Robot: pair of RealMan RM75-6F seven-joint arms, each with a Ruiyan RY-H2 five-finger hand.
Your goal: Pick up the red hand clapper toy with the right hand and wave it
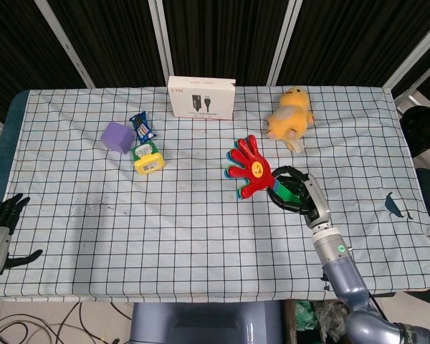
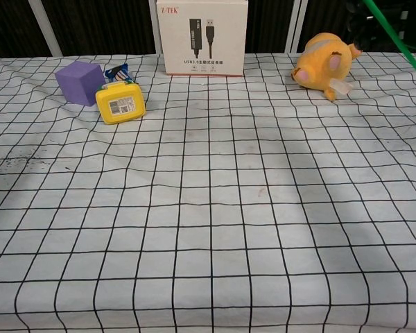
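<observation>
The red hand clapper toy [image 1: 248,167] hangs in the air over the table's right half, its red palm with a yellow smiley tilted up and toward the far side. My right hand [image 1: 298,194] grips its green handle just behind the palm. In the chest view only the green handle [image 2: 395,37] crosses the top right corner; the red palm lies outside that view. My left hand [image 1: 0,223] hangs off the table's front left corner with its fingers spread, holding nothing.
A white cable box [image 1: 201,97] stands at the back centre. A yellow plush toy [image 1: 290,117] lies at the back right. A purple cube [image 1: 117,136], a blue packet [image 1: 142,126] and a yellow tag toy [image 1: 147,160] sit at the left on the checked cloth [image 1: 165,229].
</observation>
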